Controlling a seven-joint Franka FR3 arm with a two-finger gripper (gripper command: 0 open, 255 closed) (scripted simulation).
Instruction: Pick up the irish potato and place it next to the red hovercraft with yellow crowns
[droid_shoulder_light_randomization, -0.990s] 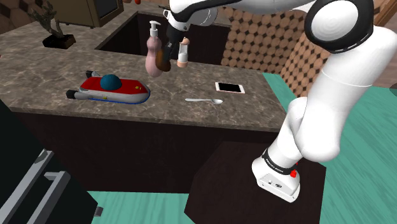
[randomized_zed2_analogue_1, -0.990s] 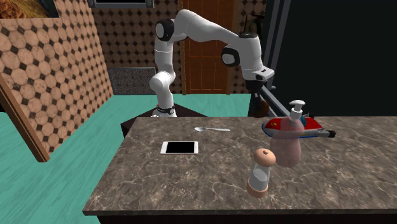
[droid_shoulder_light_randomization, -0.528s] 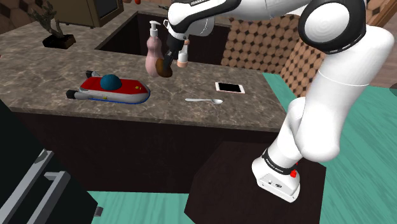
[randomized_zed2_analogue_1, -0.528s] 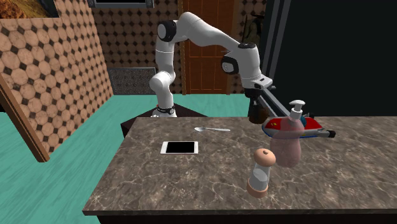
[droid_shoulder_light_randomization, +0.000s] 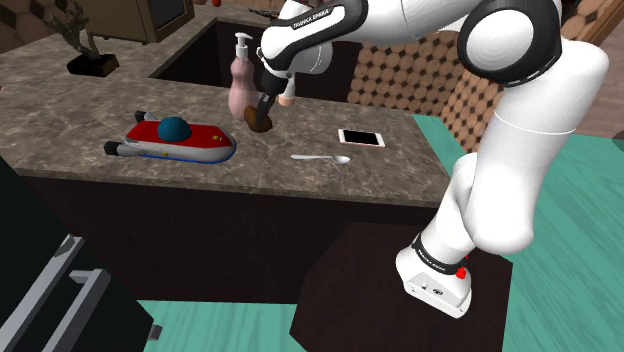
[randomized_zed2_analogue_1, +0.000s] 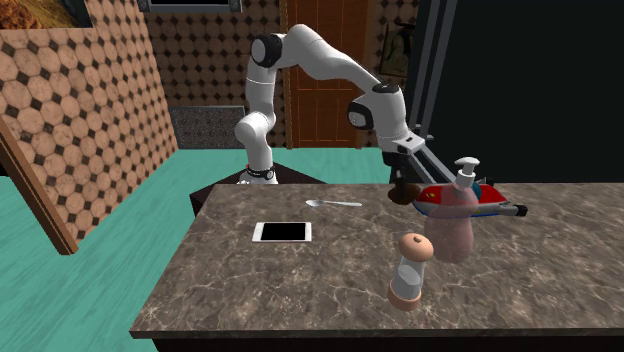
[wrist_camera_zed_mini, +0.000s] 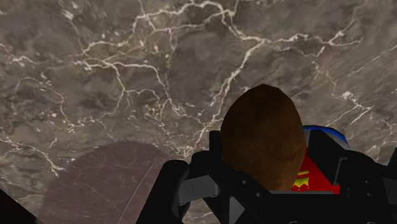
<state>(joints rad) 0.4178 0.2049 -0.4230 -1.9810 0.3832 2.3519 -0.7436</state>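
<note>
Potato clasped in the pincer (droid_shoulder_light_randomization: 262, 108), low beside the hovercraft (droid_shoulder_light_randomization: 175, 141).

Shoulder view: the brown potato (droid_shoulder_light_randomization: 258, 115) hangs just above the surface (droid_shoulder_light_randomization: 60, 120), near the hovercraft's end. Second exterior view: potato (randomized_zed2_analogue_1: 402, 190) just beside the hovercraft (randomized_zed2_analogue_1: 495, 200). Wrist view: fingers (wrist_camera_zed_mini: 213, 159) grip its broad middle. It looks firm, rounded and light, so it may roll once released.

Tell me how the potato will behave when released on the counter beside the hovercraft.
Probably rolls: the potato is a smooth egg shape with no flat side, and the counter looks polished. Likely rigid: it shows no dent where the gripper clasps it.
</note>
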